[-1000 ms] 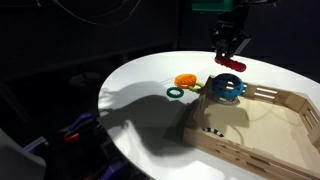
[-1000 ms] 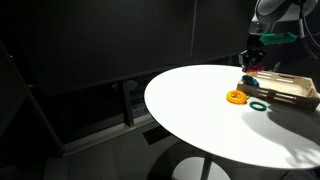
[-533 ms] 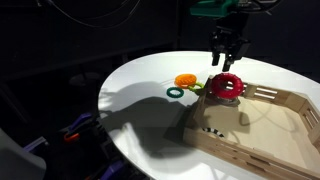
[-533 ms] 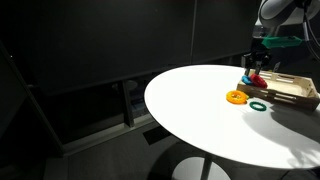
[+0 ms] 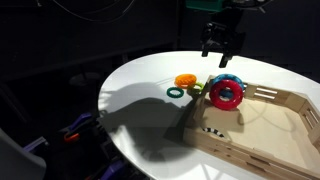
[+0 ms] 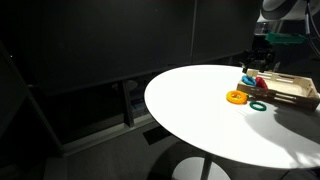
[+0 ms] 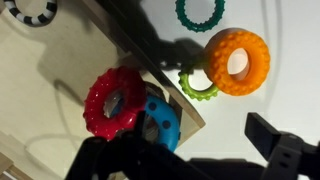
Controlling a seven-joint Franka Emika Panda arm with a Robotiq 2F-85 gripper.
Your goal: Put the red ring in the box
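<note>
The red ring (image 5: 226, 94) (image 7: 113, 102) lies tilted at the far left corner of the box (image 5: 268, 126) (image 7: 40, 125), resting against the box wall and partly on a blue ring (image 7: 162, 122). In the other exterior view the red ring (image 6: 262, 82) shows at the end of the box (image 6: 296, 95). My gripper (image 5: 222, 47) (image 6: 258, 56) hangs open a little above the ring, apart from it. In the wrist view the gripper (image 7: 190, 165) has its dark fingers (image 7: 285, 150) spread wide with nothing between them.
An orange ring (image 5: 186, 80) (image 7: 238, 60), a dark green ring (image 5: 176, 92) (image 7: 200, 12) and a small light green ring (image 7: 198, 85) lie on the white round table (image 5: 140, 90) beside the box. A black-and-white ring (image 7: 30, 10) lies inside the box.
My gripper has opened and let go of the red ring, which dropped onto the blue ring at the box corner. The gripper has shifted a little sideways.
</note>
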